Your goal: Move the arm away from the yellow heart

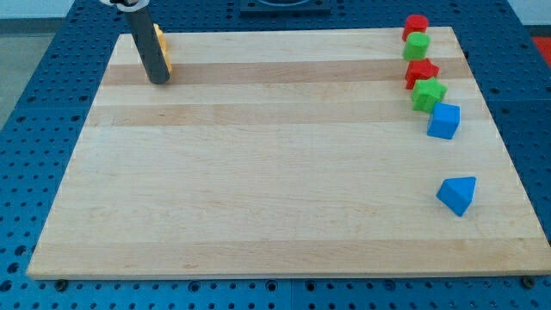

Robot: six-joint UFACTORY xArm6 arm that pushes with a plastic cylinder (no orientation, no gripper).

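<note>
My tip (pixel 158 80) rests on the wooden board (pixel 258 189) near its top-left corner. The dark rod stands in front of yellow blocks (pixel 160 40), which show only as slivers at the rod's right side, right against it. Their shapes are hidden, so I cannot tell which is the yellow heart. The tip sits just below these yellow blocks.
Along the view's right edge stand a red block (pixel 416 26), a green block (pixel 417 46), a red star (pixel 421 72), a green star (pixel 428 94), a blue block (pixel 444 120) and, lower down, a blue triangle (pixel 457 195). Blue perforated table surrounds the board.
</note>
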